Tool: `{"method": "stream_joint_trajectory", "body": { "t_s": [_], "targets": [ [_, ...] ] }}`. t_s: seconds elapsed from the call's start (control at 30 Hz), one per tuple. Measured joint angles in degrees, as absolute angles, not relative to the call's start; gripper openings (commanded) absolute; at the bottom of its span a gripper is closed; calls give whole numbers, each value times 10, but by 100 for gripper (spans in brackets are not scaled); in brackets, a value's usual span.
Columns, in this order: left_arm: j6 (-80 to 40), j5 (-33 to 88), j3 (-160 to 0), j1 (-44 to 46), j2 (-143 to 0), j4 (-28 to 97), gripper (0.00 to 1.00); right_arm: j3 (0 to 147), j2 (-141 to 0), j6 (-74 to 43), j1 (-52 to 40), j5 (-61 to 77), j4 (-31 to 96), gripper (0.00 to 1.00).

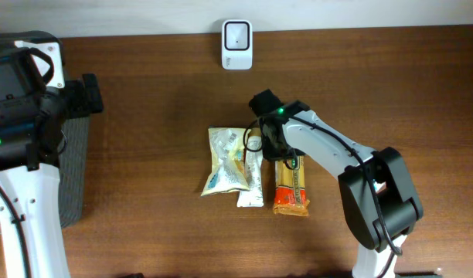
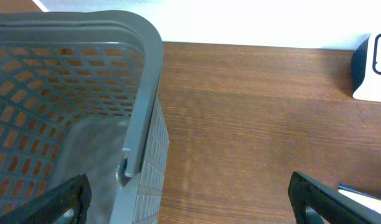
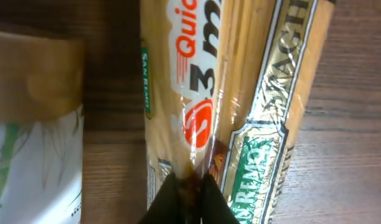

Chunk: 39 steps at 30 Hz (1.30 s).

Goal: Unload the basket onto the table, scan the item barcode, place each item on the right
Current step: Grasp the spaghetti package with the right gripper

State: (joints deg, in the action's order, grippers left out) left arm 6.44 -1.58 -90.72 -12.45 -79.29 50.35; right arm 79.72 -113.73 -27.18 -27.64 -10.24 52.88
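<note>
The pick-up step is judged to be in hand. The right gripper is seen pinched tight on the clear wrap of the spaghetti pack, near the middle of the pack's length. The pack lies flat near the middle of the table, with a narrow white packet just beside it and a pale bag beyond that, toward the left edge. The scanner stands at the far edge, well apart from the pack. The left gripper is held wide with nothing between its jaws, beside the grey basket at the left edge. No barcode can be made out. A lift is called for next, then a carry to the scanner with the code turned toward its window; slipping is risked by so thin a pinch.
</note>
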Motion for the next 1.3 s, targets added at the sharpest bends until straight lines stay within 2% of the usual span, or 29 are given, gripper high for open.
{"method": "stream_joint_trajectory", "body": {
  "t_s": [0.17,0.27,0.37,0.4,0.43,0.47,0.57,0.6,0.73,0.93,0.97,1.1,1.3],
  "targets": [
    [64,-16,-907,-124,-793,503,99,842,-1141,-227,-274,-57,600,4],
    [64,-16,-907,-124,-793,503,99,932,-1140,-132,-264,116,630,4],
    [64,-16,-907,-124,-793,503,99,938,-1136,-54,-229,318,631,5],
    [64,-16,-907,-124,-793,503,99,935,-1136,-41,-214,338,631,19],
    [64,-16,-907,-124,-793,503,99,930,-1136,-40,-202,331,631,31],
    [64,-16,-907,-124,-793,503,99,925,-1135,-43,-197,308,632,33],
    [64,-16,-907,-124,-793,503,99,901,-1136,-80,-236,148,620,33],
    [64,-16,-907,-124,-793,503,99,894,-1141,-112,-277,63,601,33],
    [64,-16,-907,-124,-793,504,99,890,-1172,-158,-329,-58,576,33],
    [64,-16,-907,-124,-793,503,99,891,-1207,-180,-363,-112,564,56],
    [64,-16,-907,-124,-793,503,99,898,-1210,-182,-364,-111,575,57],
    [64,-16,-907,-124,-793,503,99,907,-1226,-181,-366,-128,565,54],
    [64,-16,-907,-124,-793,504,99,914,-1241,-189,-375,-198,572,27]
  ]
}}
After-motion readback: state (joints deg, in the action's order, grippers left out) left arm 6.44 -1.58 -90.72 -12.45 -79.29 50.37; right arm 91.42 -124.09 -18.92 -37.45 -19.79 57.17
